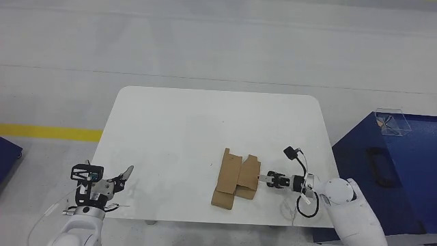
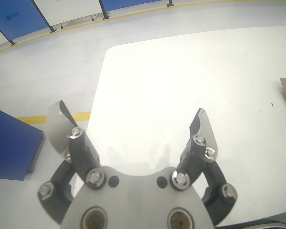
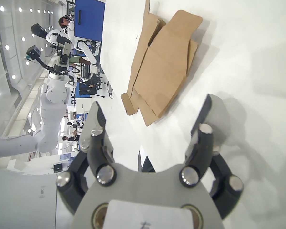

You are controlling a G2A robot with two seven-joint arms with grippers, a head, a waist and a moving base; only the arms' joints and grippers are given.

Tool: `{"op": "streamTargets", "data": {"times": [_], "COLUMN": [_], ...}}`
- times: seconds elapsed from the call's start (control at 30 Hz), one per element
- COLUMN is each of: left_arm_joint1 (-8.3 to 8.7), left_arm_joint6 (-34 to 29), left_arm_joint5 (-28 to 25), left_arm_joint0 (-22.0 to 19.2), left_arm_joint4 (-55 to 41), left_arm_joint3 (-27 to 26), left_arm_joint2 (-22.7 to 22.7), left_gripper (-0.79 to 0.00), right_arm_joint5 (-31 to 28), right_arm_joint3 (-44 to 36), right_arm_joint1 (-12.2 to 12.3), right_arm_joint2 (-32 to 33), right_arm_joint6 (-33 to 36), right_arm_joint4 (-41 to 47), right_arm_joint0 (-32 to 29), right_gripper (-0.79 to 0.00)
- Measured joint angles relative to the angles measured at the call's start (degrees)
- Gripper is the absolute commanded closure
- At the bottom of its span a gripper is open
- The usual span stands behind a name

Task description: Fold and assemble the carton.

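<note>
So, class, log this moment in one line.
carton: flat on table | left gripper: open, empty | right gripper: open, near carton

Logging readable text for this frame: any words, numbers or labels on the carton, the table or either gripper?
carton: no print on the faces that show.
table: none.
left gripper: none.
right gripper: a white label on its mount, cut off at the picture's edge, cannot be read.
</note>
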Motion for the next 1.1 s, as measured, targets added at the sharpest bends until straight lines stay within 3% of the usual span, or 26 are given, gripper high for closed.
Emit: {"op": "streamTargets", "data": {"times": [0.3, 0.33, 0.37, 0.43, 0.53, 0.57, 0.83, 0.97, 1.03, 1.07, 1.1], "left_arm_joint1": [0.0, 0.0, 0.0, 0.0, 0.0, 0.0, 0.0, 0.0, 0.0, 0.0, 0.0], "left_arm_joint6": [0.0, 0.0, 0.0, 0.0, 0.0, 0.0, 0.0, 0.0, 0.0, 0.0, 0.0], "left_arm_joint5": [0.0, 0.0, 0.0, 0.0, 0.0, 0.0, 0.0, 0.0, 0.0, 0.0, 0.0], "left_arm_joint0": [0.0, 0.0, 0.0, 0.0, 0.0, 0.0, 0.0, 0.0, 0.0, 0.0, 0.0], "left_arm_joint4": [0.0, 0.0, 0.0, 0.0, 0.0, 0.0, 0.0, 0.0, 0.0, 0.0, 0.0], "left_arm_joint3": [0.0, 0.0, 0.0, 0.0, 0.0, 0.0, 0.0, 0.0, 0.0, 0.0, 0.0], "left_arm_joint2": [0.0, 0.0, 0.0, 0.0, 0.0, 0.0, 0.0, 0.0, 0.0, 0.0, 0.0], "left_gripper": [-0.785, -0.785, -0.785, -0.785, -0.785, -0.785, -0.785, -0.785, -0.785, -0.785, -0.785], "right_arm_joint5": [0.5, 0.3, 0.2, 0.1, 0.1, 0.3, 3.9, 2.8, 1.1, 0.0, -0.9], "right_arm_joint3": [6.2, 6.8, 7.2, 7.9, 8.9, 9.3, 13.7, 15.4, 16.0, 16.3, 16.8], "right_arm_joint1": [-0.7, -0.8, -0.9, -1.2, -1.5, -1.6, -2.8, -3.3, -3.5, -3.6, -3.8], "right_arm_joint2": [-4.4, -5.1, -5.5, -6.6, -8.0, -8.4, -11.8, -12.5, -13.0, -13.2, -13.5], "right_arm_joint6": [2.0, 1.8, 1.5, 0.9, 0.3, 0.2, 0.7, 1.6, 1.8, 1.3, 0.3], "right_arm_joint4": [4.0, 4.1, 4.1, 4.0, 4.6, 4.7, 8.4, 11.8, 12.9, 12.9, 12.8], "right_arm_joint0": [4.0, 4.4, 4.8, 5.5, 6.5, 6.8, 10.2, 11.4, 12.1, 12.4, 12.6], "right_gripper": [-0.366, -0.526, -0.588, -0.496, -0.493, -0.391, -0.369, -0.372, -0.299, -0.215, 0.0]}}
